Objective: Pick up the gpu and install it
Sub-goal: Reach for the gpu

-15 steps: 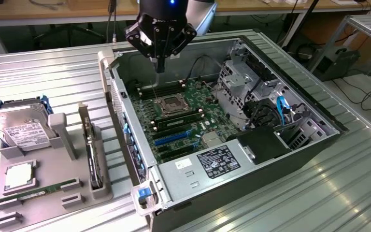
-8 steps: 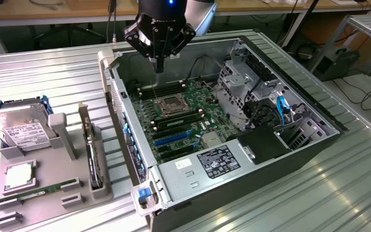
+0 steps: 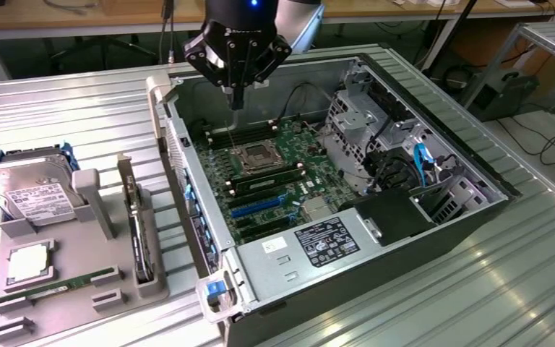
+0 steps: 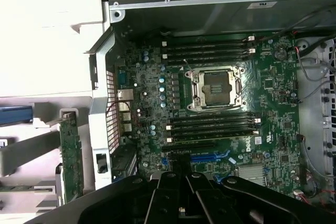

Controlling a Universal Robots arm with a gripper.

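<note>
End effector [image 3: 236, 106] points straight down over motherboard [image 3: 302, 155], fingers [image 3: 236, 90] together.

Green motherboard [image 3: 275, 170], black pincer [image 3: 237, 97], dark gpu [image 3: 141, 238] with silvery bracket [image 3: 123, 177], grey ribbed table [image 3: 75, 108], white-labelled hard drive [image 3: 32, 195].

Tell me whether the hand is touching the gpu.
Apart. The exterior view shows the hand hanging over the motherboard inside the open case, while the gpu stands in the grey holder outside it.
</note>
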